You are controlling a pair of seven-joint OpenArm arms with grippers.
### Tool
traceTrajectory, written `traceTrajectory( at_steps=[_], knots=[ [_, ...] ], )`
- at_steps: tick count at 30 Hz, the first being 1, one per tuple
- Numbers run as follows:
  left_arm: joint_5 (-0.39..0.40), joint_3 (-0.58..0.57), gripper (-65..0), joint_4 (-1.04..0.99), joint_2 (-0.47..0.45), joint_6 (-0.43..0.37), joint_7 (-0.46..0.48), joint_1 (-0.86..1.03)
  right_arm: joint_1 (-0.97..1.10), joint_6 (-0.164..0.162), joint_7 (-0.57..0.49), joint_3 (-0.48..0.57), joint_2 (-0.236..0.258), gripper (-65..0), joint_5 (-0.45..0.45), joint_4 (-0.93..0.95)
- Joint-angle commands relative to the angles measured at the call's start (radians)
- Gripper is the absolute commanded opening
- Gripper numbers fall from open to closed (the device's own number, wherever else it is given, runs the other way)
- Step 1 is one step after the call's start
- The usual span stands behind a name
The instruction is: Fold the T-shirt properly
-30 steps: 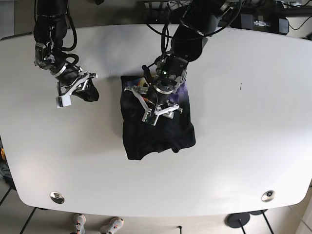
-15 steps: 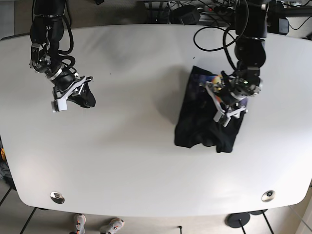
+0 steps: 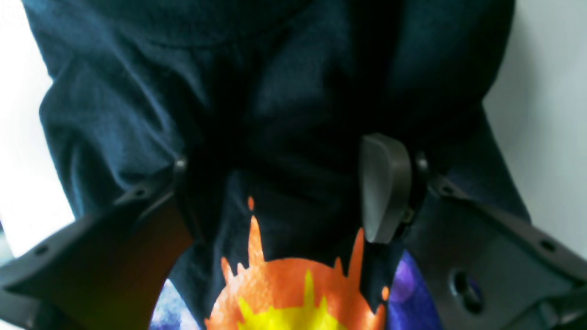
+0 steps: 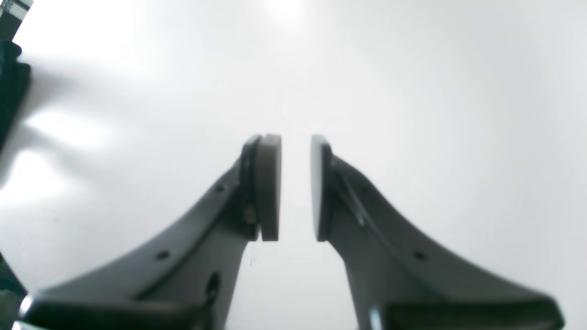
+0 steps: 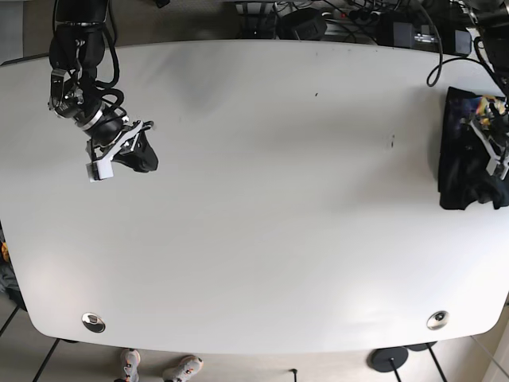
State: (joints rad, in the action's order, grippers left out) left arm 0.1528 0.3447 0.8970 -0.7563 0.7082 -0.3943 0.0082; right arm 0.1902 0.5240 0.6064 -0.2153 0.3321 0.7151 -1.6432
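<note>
Left gripper (image 3: 293, 192): jaws seen in the left wrist view set apart with dark navy cloth of the T-shirt (image 3: 275, 91) bunched between them; one grey pad (image 3: 383, 185) is pressed against the fabric on its side, the opposite finger is half buried in folds, but the jaws are still part open and the cloth is not gripped. An orange and yellow flame-like print (image 3: 293, 293) with purple patches is seen on the shirt just below the jaws. In the base view the same gripper (image 5: 495, 143) is found at the far right edge of the desk (image 5: 278, 199), sitting on the folded dark T-shirt (image 5: 460, 159), which lies as a compact bundle at that edge, near the back right corner. Right gripper (image 4: 296, 188): pads held parallel with only a narrow gap, nothing between them, bare white desk surface (image 4: 412, 91) beneath. In the base view it (image 5: 119, 155) is seen over the left part of the desk, toward the back left corner, well apart from the shirt. Two round metal fittings (image 5: 93, 321) are noted near the front corners of the desk.
</note>
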Motion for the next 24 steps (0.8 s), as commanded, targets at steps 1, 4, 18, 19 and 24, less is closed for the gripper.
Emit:
traceTrajectory(
  at_steps=[1,4,18,19,24],
  knots=[
    [-0.060,0.003,-24.3,-0.060,-0.068,-0.010,0.008,0.005,-0.005,0.006,-0.029,-0.003,0.014,-54.7,0.024,-0.048],
    [-0.060,0.003,-24.3,-0.118,-0.122,-0.010,0.076,0.000,-0.004,0.006,-0.027,-0.002,0.014,-54.7,0.024,-0.059],
    [0.078,0.069,-24.3,0.340,-0.009,-0.010,0.079,0.023,-0.004,0.018,-0.073,-0.006,-0.179,-54.7,-0.573,-0.177],
    [0.077,0.069,-24.3,0.394,0.028,-0.010,0.079,0.032,-0.001,0.018,-0.116,-0.008,-0.184,-54.7,-0.605,-0.177],
    [0.077,-0.006,-24.3,0.541,0.215,-0.031,0.079,0.054,0.067,0.011,-0.340,-0.008,-0.184,-54.7,-0.700,-0.162]
  ],
)
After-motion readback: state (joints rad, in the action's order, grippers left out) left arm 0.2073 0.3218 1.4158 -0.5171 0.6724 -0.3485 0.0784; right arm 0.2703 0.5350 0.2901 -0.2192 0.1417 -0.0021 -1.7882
